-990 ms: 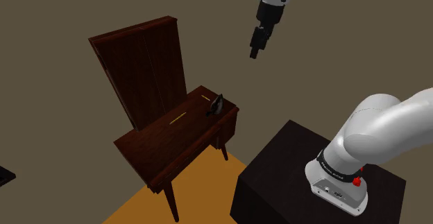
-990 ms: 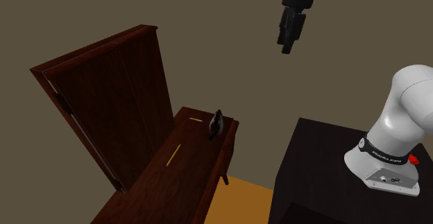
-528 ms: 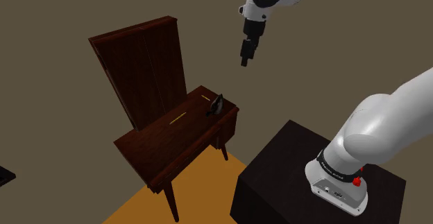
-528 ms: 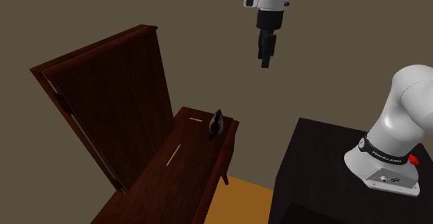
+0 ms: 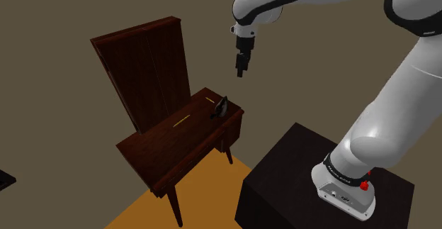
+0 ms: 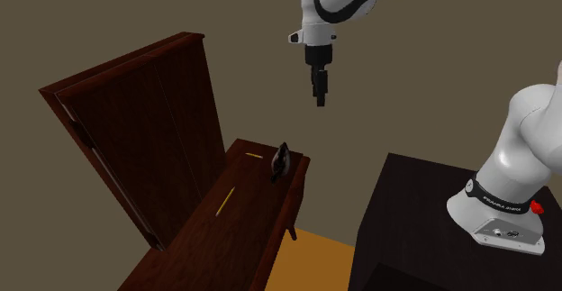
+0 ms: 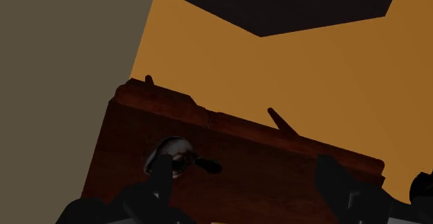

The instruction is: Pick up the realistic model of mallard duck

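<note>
A dark wooden desk (image 5: 170, 149) stands on slim legs, partly over an orange floor patch (image 5: 212, 192) — taupe floor (image 5: 57, 135) beyond. A tall panel (image 5: 145, 71) of the same wood rises along its back. A thin yellow pencil (image 5: 183, 119) lies on the desktop.

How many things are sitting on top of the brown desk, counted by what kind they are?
Ducks: 1, the dark duck.
Yellow sticks: 2, the long yellow stick and the short yellow stick.
Total: 3 things on the desk.
</note>
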`<move>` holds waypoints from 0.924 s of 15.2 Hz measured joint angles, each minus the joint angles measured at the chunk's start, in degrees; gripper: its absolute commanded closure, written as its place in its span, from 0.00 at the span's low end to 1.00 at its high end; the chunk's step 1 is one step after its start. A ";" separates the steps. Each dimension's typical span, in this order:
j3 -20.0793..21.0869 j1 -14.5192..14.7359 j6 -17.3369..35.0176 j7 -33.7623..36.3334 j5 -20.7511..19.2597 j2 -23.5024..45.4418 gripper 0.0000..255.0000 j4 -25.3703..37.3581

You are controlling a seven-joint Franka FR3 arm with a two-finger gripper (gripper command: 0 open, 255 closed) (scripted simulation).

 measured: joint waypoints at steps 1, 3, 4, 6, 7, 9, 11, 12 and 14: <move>-0.15 -0.19 -0.37 -1.06 0.30 2.50 0.00 1.91; -0.21 -0.51 -0.39 -2.93 0.92 7.23 0.00 4.78; -0.09 -0.59 -0.59 -3.63 1.29 9.99 0.00 6.87; 0.03 -1.02 -1.04 -5.32 1.76 14.69 0.00 10.09; 0.18 -1.21 -1.51 -5.98 1.99 17.35 0.00 12.35; 0.41 -1.72 -2.18 -7.49 2.28 22.19 0.00 16.02; 0.73 -2.28 -3.41 -8.79 2.48 27.41 0.00 20.70; 0.93 -2.57 -4.28 -9.32 2.56 30.45 0.00 23.75; 1.39 -2.85 -5.37 -10.15 2.60 35.28 0.00 27.94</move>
